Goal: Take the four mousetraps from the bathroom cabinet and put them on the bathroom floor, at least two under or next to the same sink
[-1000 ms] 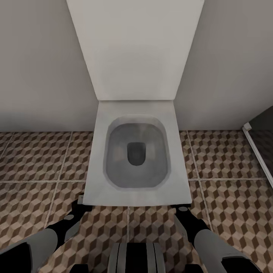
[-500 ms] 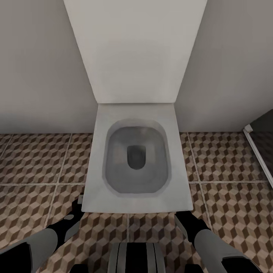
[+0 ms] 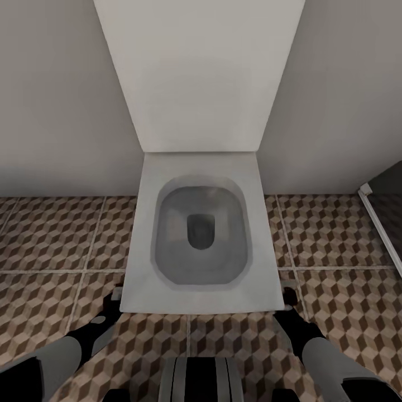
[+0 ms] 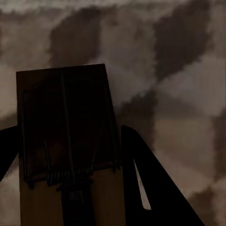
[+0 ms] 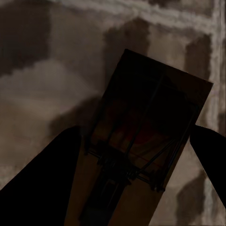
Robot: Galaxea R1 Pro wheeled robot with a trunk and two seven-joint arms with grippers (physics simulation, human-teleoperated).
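Each gripper holds one mousetrap, a small tan board with dark wire and a red mark. In the left wrist view a mousetrap (image 4: 66, 117) sits between the dark fingers of my left gripper (image 4: 66, 129), just above the cube-patterned bathroom floor (image 4: 179, 70). The right wrist view has the other mousetrap (image 5: 150, 117) inside my right gripper (image 5: 134, 129), tilted over the tiles. In the head view the left gripper (image 3: 114, 296) and right gripper (image 3: 287, 293) hang low at the toilet's two front corners, over the bathroom floor (image 3: 50, 234). The cabinet and the sink are out of view.
A white toilet (image 3: 201, 167) with its lid raised stands straight ahead against the pale wall (image 3: 56, 100). A white-framed dark panel (image 3: 382, 218) cuts in at the right. My trunk (image 3: 201, 379) is at the bottom centre. Open tiles lie on both sides of the toilet.
The right arm has swung outward to the right and a little forward, to the toilet's front right corner. The left arm has barely moved. The view crept slightly closer to the toilet.
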